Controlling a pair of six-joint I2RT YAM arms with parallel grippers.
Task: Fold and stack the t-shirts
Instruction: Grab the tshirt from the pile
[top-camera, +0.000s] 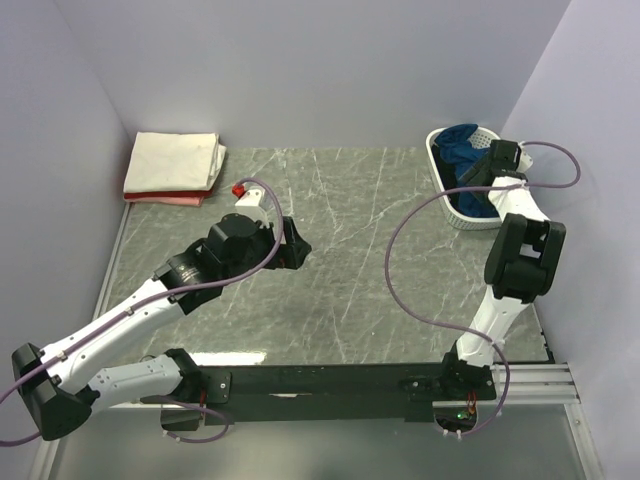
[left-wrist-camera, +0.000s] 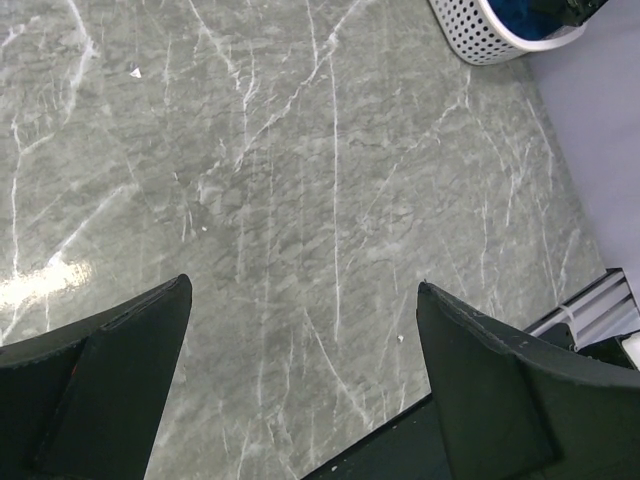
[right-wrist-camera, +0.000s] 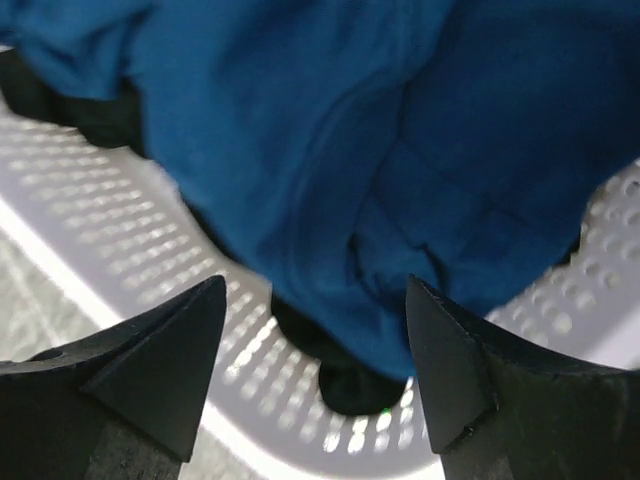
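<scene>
A cream-white folded t-shirt (top-camera: 176, 160) lies on a pink-red one (top-camera: 160, 198) at the back left corner of the table. A navy blue t-shirt (right-wrist-camera: 350, 150) sits crumpled in the white basket (right-wrist-camera: 120, 230) at the back right, with a black one (right-wrist-camera: 350, 385) partly showing under it. My right gripper (right-wrist-camera: 316, 285) hangs open just above the blue cloth, over the basket (top-camera: 448, 205), with nothing between its fingers. My left gripper (left-wrist-camera: 305, 290) stands open above bare marble near the table's middle (top-camera: 297, 245), holding nothing.
The grey marble table (top-camera: 360, 280) is walled on the left, back and right. A black rail (top-camera: 330, 382) with both arm bases runs along the near edge. A purple cable (top-camera: 400, 270) loops from the right arm over the table.
</scene>
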